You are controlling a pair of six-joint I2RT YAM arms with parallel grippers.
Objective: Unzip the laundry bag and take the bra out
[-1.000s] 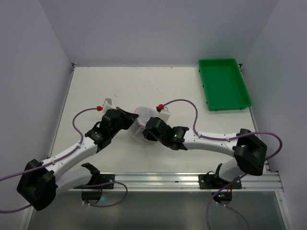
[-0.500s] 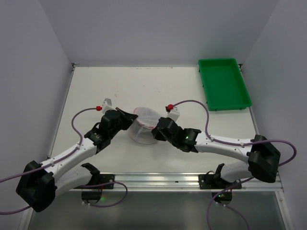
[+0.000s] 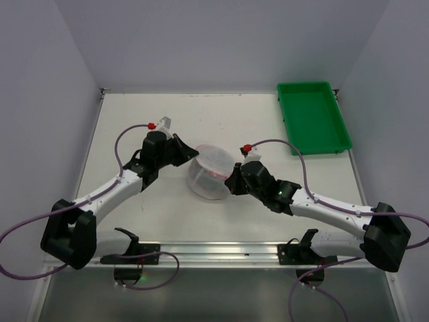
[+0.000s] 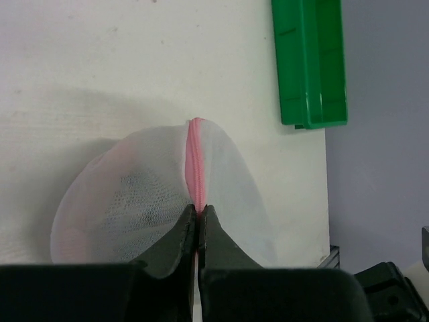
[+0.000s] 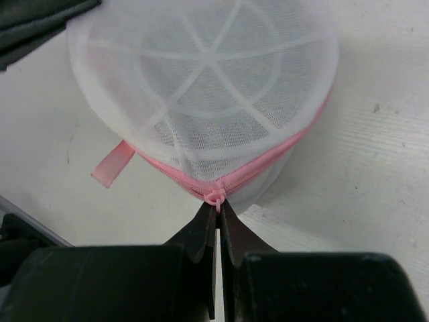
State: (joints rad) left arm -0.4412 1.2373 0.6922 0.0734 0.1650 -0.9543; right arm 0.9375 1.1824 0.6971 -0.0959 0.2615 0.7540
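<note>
two grippers hold the laundry bag (image 3: 211, 176), which sits near the middle of the tabletop, well apart from the green tray (image 3: 313, 119) in the far right corner. the left gripper (image 4: 198, 213) is pinched narrow on the pink zip rim (image 4: 195, 157). the right gripper (image 5: 218, 206) is closed tight on the zip pull (image 5: 214, 196).

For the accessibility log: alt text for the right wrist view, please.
The right gripper, fingers closed, pinches the pink zip pull at the near edge of the white mesh laundry bag on a pale table. A pink ribbon tab sticks out at the bag's left.
</note>
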